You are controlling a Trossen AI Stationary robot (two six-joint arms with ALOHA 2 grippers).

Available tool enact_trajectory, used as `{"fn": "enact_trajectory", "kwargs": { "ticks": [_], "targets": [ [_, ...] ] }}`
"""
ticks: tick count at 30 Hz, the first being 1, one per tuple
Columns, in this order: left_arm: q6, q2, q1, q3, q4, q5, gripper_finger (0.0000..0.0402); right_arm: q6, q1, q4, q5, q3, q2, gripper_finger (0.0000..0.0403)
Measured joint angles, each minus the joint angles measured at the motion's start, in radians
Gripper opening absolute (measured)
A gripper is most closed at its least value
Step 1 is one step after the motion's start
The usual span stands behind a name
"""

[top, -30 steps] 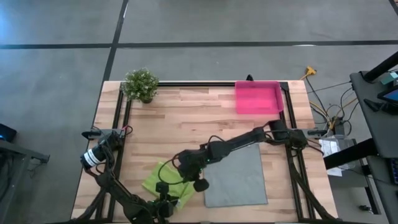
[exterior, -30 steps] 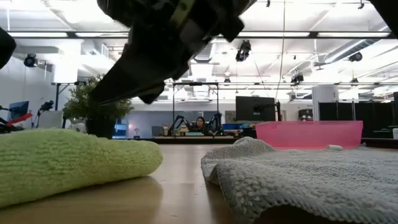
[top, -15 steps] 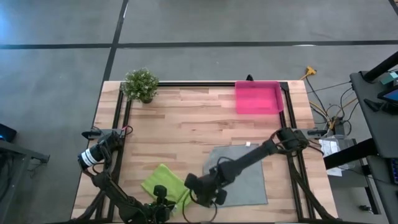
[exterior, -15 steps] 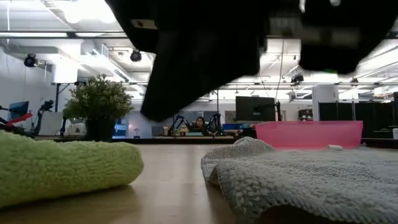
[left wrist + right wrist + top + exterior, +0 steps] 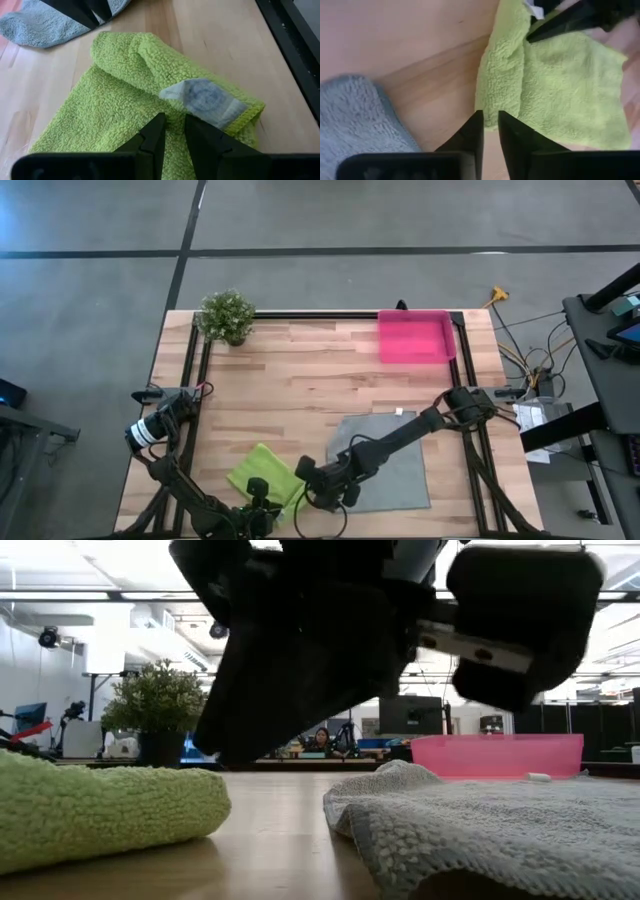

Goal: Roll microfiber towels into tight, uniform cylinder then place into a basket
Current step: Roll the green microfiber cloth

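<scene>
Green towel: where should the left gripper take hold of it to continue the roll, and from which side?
Probably at the thick folded edge of the green towel, the rolled lip facing the grey towel. That ridge is raised off the table, so fingers could close on it. The left gripper already hangs over the flat single layer, so coming from that side looks natural. The right gripper hovers at the ridge.

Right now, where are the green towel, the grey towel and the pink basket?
lime green towel (image 5: 264, 472), high view, middle of its folded surface
grey towel (image 5: 400, 465), high view, flat middle
pink basket (image 5: 412, 340), high view, its floor
</scene>
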Motion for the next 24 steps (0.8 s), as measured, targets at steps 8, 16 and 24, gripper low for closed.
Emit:
{"fn": "enact_trajectory", "kwargs": {
  "ticks": [8, 16, 24],
  "targets": [
    [0.0, 0.0, 0.0, 0.0, 0.0, 0.0, 0.0065, 0.026, 0.003, -0.007, 0.004, 0.0, 0.0, 0.0095],
    [0.0, 0.0, 0.0, 0.0, 0.002, -0.001, 0.0065, -0.118, 0.029, 0.031, 0.068, 0.0, 0.0, 0.014],
    [-0.001, 0.0, 0.0, -0.001, 0.003, -0.003, 0.0065, -0.17, 0.036, 0.183, 0.056, -0.056, 0.0, 0.0168]
  ]
}}
